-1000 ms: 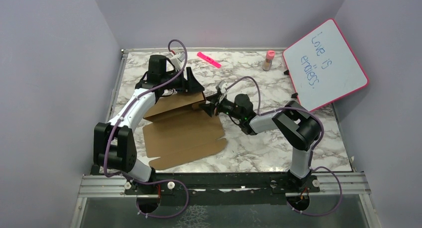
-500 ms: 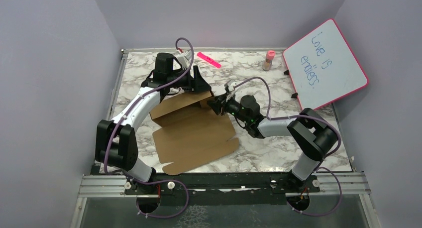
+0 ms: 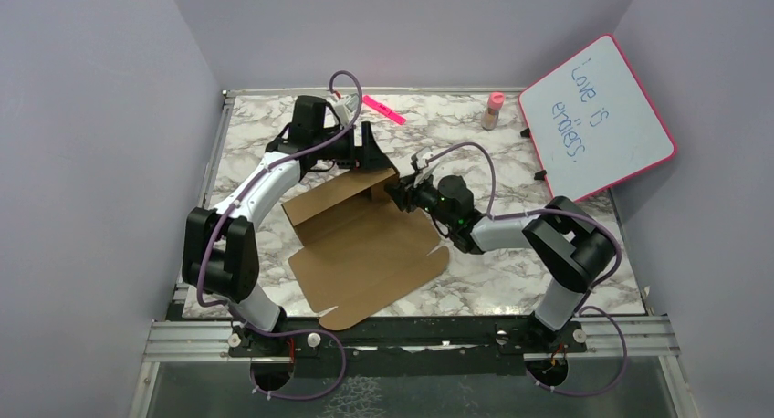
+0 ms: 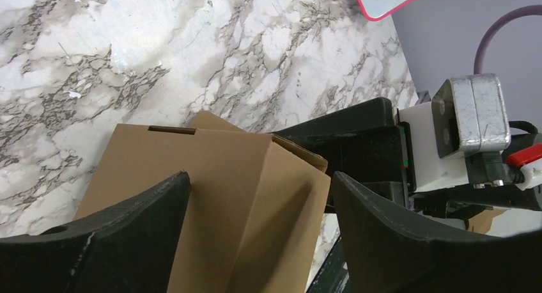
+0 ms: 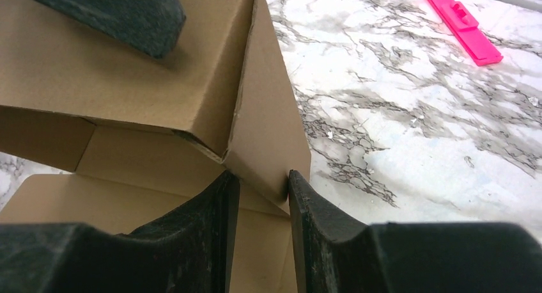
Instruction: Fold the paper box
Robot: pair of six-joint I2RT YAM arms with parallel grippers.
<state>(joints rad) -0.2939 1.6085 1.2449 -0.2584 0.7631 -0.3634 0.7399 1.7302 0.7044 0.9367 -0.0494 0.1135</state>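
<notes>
Right wrist view alone shows right gripper [image 5: 263,185] pinching paper box [image 3: 365,245] by a corner flap, left gripper [image 4: 259,176] spread astride its raised panel, perhaps touching, marble table [image 3: 511,162], lilac walls [image 3: 91,117].

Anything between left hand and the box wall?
Nothing visible. The left hand stands open astride the raised back wall of the paper box; the right hand pinches the adjoining side flap, off to one side.

Left end effector [image 4: 259,178] spread wide, right end effector [image 5: 262,178] pinched narrow.
</notes>
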